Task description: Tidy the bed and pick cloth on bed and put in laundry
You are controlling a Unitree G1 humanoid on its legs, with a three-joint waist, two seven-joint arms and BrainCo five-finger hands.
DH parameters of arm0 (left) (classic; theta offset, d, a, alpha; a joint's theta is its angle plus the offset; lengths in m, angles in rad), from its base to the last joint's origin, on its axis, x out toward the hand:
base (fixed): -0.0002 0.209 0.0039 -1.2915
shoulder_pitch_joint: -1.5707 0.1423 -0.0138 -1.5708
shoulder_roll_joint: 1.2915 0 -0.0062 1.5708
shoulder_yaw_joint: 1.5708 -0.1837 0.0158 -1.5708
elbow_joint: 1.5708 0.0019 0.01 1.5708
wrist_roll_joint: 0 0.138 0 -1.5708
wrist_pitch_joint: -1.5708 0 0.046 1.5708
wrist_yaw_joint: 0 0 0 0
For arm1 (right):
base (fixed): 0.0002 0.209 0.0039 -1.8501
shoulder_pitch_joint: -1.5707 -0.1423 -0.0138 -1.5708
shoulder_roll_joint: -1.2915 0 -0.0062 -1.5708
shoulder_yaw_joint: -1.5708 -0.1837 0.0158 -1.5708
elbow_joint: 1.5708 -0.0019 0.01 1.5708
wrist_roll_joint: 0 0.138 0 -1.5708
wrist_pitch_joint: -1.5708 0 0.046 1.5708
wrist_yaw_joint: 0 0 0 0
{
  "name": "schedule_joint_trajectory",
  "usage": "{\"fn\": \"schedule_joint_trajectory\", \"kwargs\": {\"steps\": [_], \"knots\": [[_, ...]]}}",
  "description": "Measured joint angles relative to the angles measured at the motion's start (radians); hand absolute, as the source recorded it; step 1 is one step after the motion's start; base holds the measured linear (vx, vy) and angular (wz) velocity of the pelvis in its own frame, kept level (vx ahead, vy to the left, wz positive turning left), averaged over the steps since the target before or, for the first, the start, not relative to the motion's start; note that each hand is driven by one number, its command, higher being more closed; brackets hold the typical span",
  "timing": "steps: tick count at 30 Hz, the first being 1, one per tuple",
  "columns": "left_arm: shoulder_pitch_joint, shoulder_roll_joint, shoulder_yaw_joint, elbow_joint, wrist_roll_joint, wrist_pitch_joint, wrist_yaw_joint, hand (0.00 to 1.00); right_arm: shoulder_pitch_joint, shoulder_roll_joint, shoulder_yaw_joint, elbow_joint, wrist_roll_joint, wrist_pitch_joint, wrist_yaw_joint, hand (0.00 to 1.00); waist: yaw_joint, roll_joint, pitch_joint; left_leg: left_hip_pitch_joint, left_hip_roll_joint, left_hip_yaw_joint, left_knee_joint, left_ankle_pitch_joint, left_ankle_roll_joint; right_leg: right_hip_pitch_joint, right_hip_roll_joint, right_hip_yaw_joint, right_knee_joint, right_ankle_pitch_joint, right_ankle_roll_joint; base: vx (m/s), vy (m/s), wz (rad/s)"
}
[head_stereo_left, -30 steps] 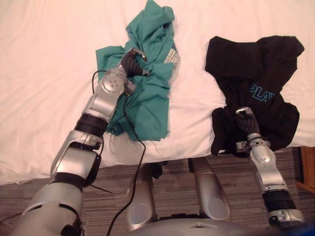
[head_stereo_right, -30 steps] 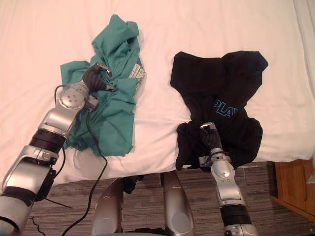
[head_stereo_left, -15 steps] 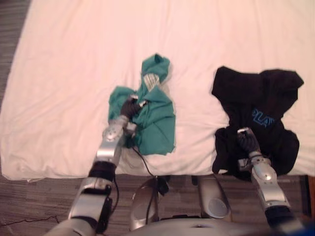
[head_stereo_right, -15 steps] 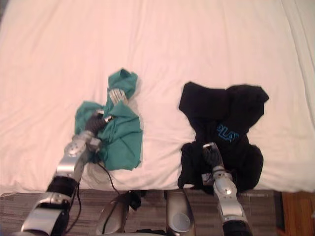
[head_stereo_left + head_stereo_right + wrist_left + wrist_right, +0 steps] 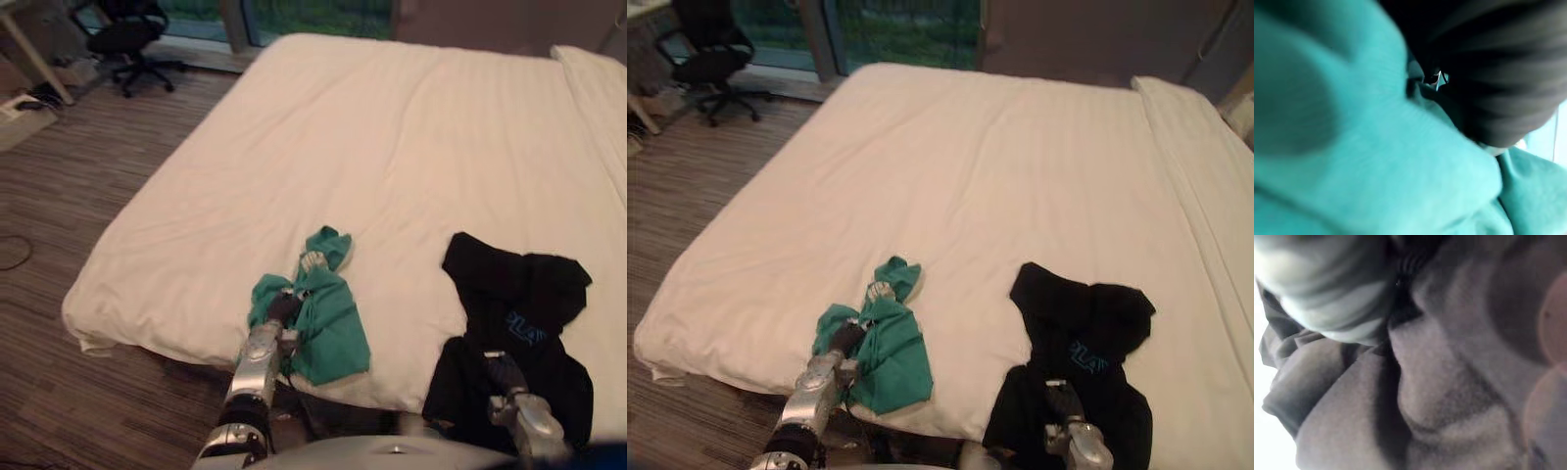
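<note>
Green cloth (image 5: 318,318) lies crumpled on the near part of the bed (image 5: 392,147), close to the edge that faces me, with a small pale patch showing near its upper end. My left hand (image 5: 283,309) is on the left side of this cloth, where the fabric is gathered up against it. In the left wrist view the green fabric presses right up to the hand's dark ribbed cover. Whether the hand is closed on the cloth or only lying in it, I cannot tell.

To the right, well apart from the green one, a black cloth (image 5: 514,294) with a bit of blue print on it lies on the same cream sheet. Its lower part reaches the near edge of the bed. My right hand (image 5: 502,377) is on that lower part, and the right wrist view shows dark folds bunched close against the ribbed cover. Here I cannot tell whether the hand is gripping or loose.

Beyond the two cloths the sheet runs flat and smooth to the far side. Brown striped floor (image 5: 78,196) runs along the left side of the bed, and a black office chair (image 5: 127,29) stands on it at the far left, beside a window (image 5: 911,29).
</note>
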Motion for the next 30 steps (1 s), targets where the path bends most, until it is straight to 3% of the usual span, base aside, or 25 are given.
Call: {"fn": "schedule_joint_trajectory", "kwargs": {"steps": [4,6,10,12,14,16,19,20,21,22,23,24,25,26,27,28,29,30], "knots": [[0.001,-0.005,-0.009,0.001,-0.016,0.015,0.001,1.00,0.003,-0.008,0.002,0.042,-0.039,-0.048,-0.013,1.00,-0.004,-0.006,-0.013,0.053,-0.061,-0.016,-0.170,0.087,0.000,0.019,-0.008,-0.005,-0.051,0.034,0.009,0.00,0.074,0.19],[0.000,0.006,-0.045,0.001,-0.059,0.014,0.005,1.00,0.010,-0.009,0.007,0.073,-0.039,-0.088,-0.030,1.00,-0.013,-0.005,-0.014,0.088,-0.090,-0.056,-0.292,0.158,-0.003,0.032,-0.013,-0.057,-0.051,0.027,0.015,0.02,0.013,0.48],[-0.026,0.020,-0.084,0.012,-0.129,0.012,0.008,1.00,0.007,-0.029,0.039,0.124,-0.061,-0.135,-0.045,1.00,-0.013,-0.019,-0.004,0.067,-0.096,-0.121,-0.290,0.187,0.012,0.045,-0.024,-0.116,-0.032,0.012,0.024,0.02,-0.051,0.42],[-0.051,0.018,-0.093,0.041,-0.145,-0.001,0.009,1.00,0.007,-0.042,0.055,0.128,-0.064,-0.149,-0.057,1.00,-0.011,-0.023,0.004,0.048,-0.101,-0.165,-0.290,0.189,0.013,0.032,-0.028,-0.110,0.005,-0.019,0.039,-0.11,-0.048,0.64],[-0.074,0.012,-0.120,0.088,-0.168,-0.014,0.013,1.00,0.032,-0.042,0.057,0.128,-0.060,-0.159,-0.072,1.00,-0.003,-0.029,0.015,0.009,-0.116,-0.300,-0.290,0.198,0.013,0.005,0.023,-0.005,0.052,-0.112,0.044,-0.18,-0.062,1.01],[-0.071,0.012,-0.121,0.138,-0.182,-0.018,0.029,1.00,0.050,-0.041,0.078,0.135,-0.054,-0.173,-0.072,1.00,0.003,-0.050,0.026,-0.004,-0.130,-0.370,-0.291,0.199,0.013,0.008,0.081,0.089,0.065,-0.139,0.034,-0.11,-0.041,1.24],[-0.027,0.021,-0.121,0.212,-0.220,0.004,0.076,1.00,0.090,-0.039,0.083,0.147,-0.035,-0.175,-0.072,1.00,-0.006,-0.063,0.028,-0.049,-0.151,-0.458,-0.292,0.169,0.014,0.036,0.124,0.100,0.025,-0.145,0.038,-0.09,-0.021,1.50],[0.000,0.037,-0.114,0.245,-0.245,0.018,0.111,1.00,0.096,-0.031,0.082,0.168,-0.020,-0.171,-0.068,1.00,-0.008,-0.103,0.024,-0.056,-0.176,-0.460,-0.282,0.158,0.040,0.053,0.100,0.075,-0.038,-0.137,0.048,-0.02,0.020,1.43],[0.023,0.051,-0.111,0.280,-0.263,0.032,0.141,1.00,0.111,-0.026,0.087,0.175,-0.011,-0.166,-0.061,1.00,-0.007,-0.115,0.033,-0.083,-0.193,-0.440,-0.191,0.170,0.078,0.069,0.073,0.050,-0.046,-0.126,0.079,0.01,0.006,1.38],[0.062,0.064,-0.110,0.298,-0.287,0.040,0.174,1.00,0.137,-0.037,0.090,0.154,-0.005,-0.164,-0.049,1.00,-0.003,-0.068,0.032,-0.106,-0.184,-0.472,-0.118,0.180,0.084,0.066,0.121,0.079,-0.023,-0.140,0.085,0.06,0.008,1.26],[0.079,0.075,-0.105,0.279,-0.298,0.037,0.186,1.00,0.150,-0.046,0.081,0.163,0.006,-0.161,-0.048,1.00,-0.004,-0.045,0.039,-0.105,-0.176,-0.522,-0.132,0.174,0.099,0.062,0.167,0.091,-0.010,-0.145,0.038,0.05,-0.017,1.81],[0.087,0.084,-0.077,0.278,-0.298,0.032,0.202,1.00,0.172,-0.047,0.075,0.180,0.009,-0.140,-0.047,1.00,-0.012,-0.058,0.027,-0.103,-0.212,-0.548,-0.177,0.153,0.083,0.086,0.155,0.059,-0.047,-0.140,0.022,0.04,0.010,1.79],[0.086,0.083,-0.076,0.279,-0.297,0.025,0.205,1.00,0.187,-0.051,0.065,0.186,0.014,-0.127,-0.044,1.00,-0.012,-0.059,0.026,-0.098,-0.222,-0.538,-0.210,0.131,0.109,0.101,0.142,0.024,-0.079,-0.116,0.022,0.03,0.025,2.15],[0.087,0.074,-0.067,0.278,-0.296,0.016,0.204,1.00,0.211,-0.053,0.035,0.194,0.040,-0.101,-0.044,1.00,-0.013,-0.071,0.023,-0.106,-0.226,-0.415,-0.230,0.065,0.186,0.121,0.095,-0.065,-0.145,-0.071,0.005,0.03,0.115,2.12],[0.084,0.076,-0.048,0.280,-0.293,0.013,0.203,1.00,0.246,-0.053,0.012,0.196,0.103,-0.078,-0.044,1.00,-0.013,-0.083,0.022,-0.106,-0.208,-0.214,-0.204,0.070,0.232,0.140,0.032,-0.204,-0.161,0.023,-0.037,0.03,0.164,2.09],[0.091,0.075,-0.039,0.281,-0.292,0.013,0.202,1.00,0.268,-0.053,0.002,0.197,0.129,-0.069,-0.044,1.00,-0.020,-0.075,0.023,-0.101,-0.186,-0.135,-0.175,0.066,0.238,0.150,0.021,-0.247,-0.144,0.015,-0.044,0.08,0.193,2.07],[0.114,0.072,-0.025,0.277,-0.279,0.009,0.195,1.00,0.317,-0.060,-0.003,0.203,0.182,-0.048,-0.045,1.00,-0.024,-0.043,0.028,-0.085,-0.143,-0.068,-0.135,0.098,0.188,0.171,0.026,-0.306,-0.088,-0.036,-0.025,0.11,0.118,2.06],[0.120,0.086,-0.022,0.279,-0.277,0.002,0.194,1.00,0.327,-0.071,-0.005,0.257,0.205,-0.013,-0.044,1.00,-0.028,-0.053,0.027,-0.072,-0.171,-0.142,-0.152,0.154,0.156,0.170,0.031,-0.256,-0.047,-0.082,-0.005,0.12,0.051,2.02]]}}
